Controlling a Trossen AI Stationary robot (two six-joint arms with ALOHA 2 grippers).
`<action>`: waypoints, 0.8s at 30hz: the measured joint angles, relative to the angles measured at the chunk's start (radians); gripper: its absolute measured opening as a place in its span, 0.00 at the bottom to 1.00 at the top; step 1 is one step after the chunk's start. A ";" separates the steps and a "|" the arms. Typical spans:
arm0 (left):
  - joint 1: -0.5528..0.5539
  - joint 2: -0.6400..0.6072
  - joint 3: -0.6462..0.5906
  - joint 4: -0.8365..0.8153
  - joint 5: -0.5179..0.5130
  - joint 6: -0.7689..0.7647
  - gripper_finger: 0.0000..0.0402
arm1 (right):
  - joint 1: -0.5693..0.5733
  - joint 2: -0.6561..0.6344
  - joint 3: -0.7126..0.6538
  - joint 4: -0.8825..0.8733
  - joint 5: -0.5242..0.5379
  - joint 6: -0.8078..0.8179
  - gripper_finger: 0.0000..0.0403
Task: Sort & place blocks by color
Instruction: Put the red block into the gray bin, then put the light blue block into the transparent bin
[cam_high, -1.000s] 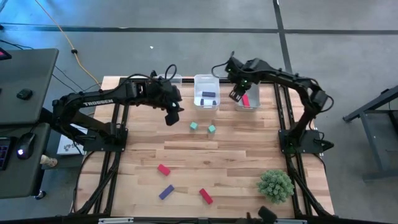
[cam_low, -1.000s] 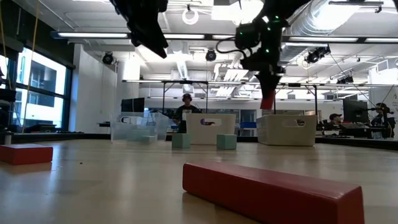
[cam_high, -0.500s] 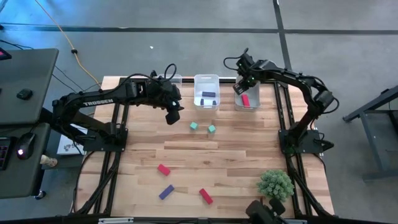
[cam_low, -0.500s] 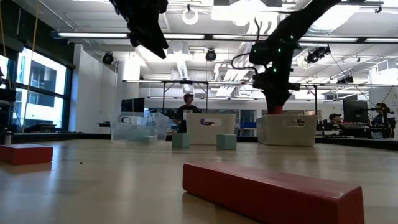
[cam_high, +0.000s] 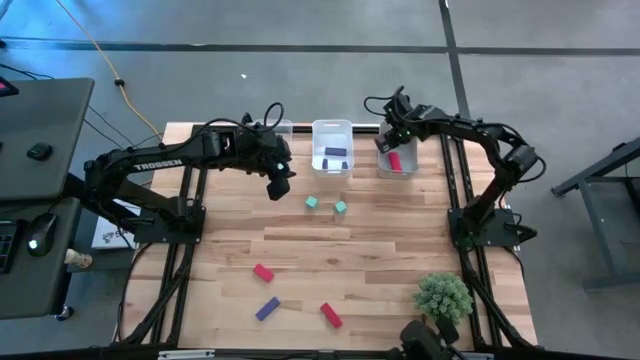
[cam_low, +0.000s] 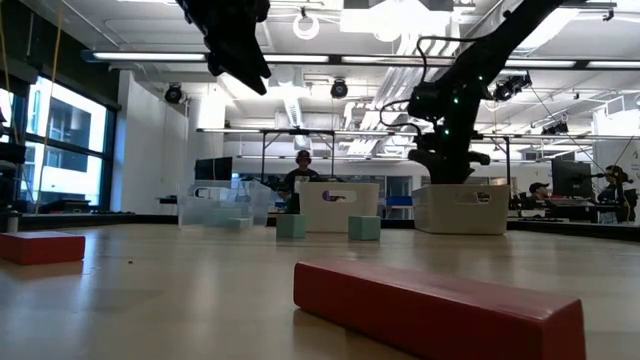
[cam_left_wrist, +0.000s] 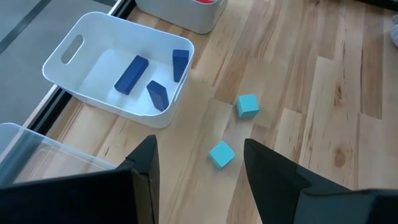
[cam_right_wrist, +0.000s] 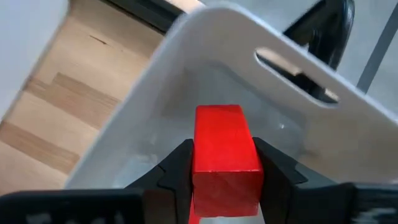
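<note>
The light wooden table (cam_high: 300, 250) stands on a grey floor in a wide workshop with ceiling lights, ducts and a person (cam_low: 300, 172) seated far behind; at its far edge sit a clear bin (cam_left_wrist: 37, 162), a white bin (cam_high: 332, 130) holding purple blocks (cam_left_wrist: 132, 74), and another white bin (cam_right_wrist: 286, 93), with a spiky green plant ball (cam_high: 443, 297) near the front. The right gripper (cam_right_wrist: 221, 171) hangs inside that last bin, clamped on a red block (cam_right_wrist: 225, 158). The left gripper (cam_left_wrist: 198, 165) hovers partly open above two teal cubes (cam_high: 326, 205); two red blocks (cam_high: 263, 271) and a purple block (cam_high: 267, 309) lie toward the front.
</note>
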 joint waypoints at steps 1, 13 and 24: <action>0.000 0.000 0.000 0.000 0.000 0.001 0.37 | -0.003 0.000 -0.008 0.001 -0.007 0.004 0.29; -0.001 0.000 0.000 0.000 0.000 0.002 0.38 | -0.007 0.000 -0.062 0.008 -0.026 0.030 0.31; -0.001 0.000 0.000 0.000 -0.052 -0.019 0.38 | -0.007 0.001 -0.059 -0.002 -0.060 0.038 0.45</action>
